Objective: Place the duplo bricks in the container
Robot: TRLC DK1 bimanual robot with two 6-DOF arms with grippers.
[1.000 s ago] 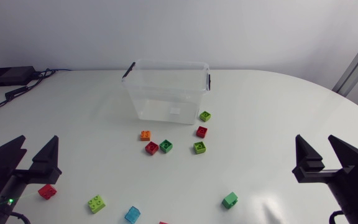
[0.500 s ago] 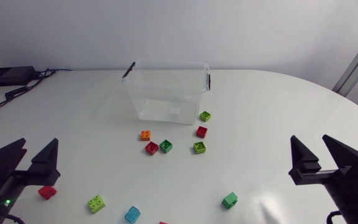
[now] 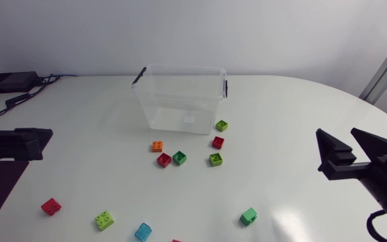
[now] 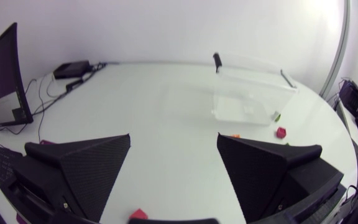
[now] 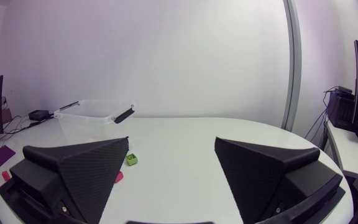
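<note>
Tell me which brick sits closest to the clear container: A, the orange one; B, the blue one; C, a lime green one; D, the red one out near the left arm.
C: a lime green brick lies right by the front right corner of the container, while the orange brick sits farther off and the blue brick is down by the table's near edge.

Small black box (image 3: 9,81) far-left on white table (image 3: 301,128)
</note>
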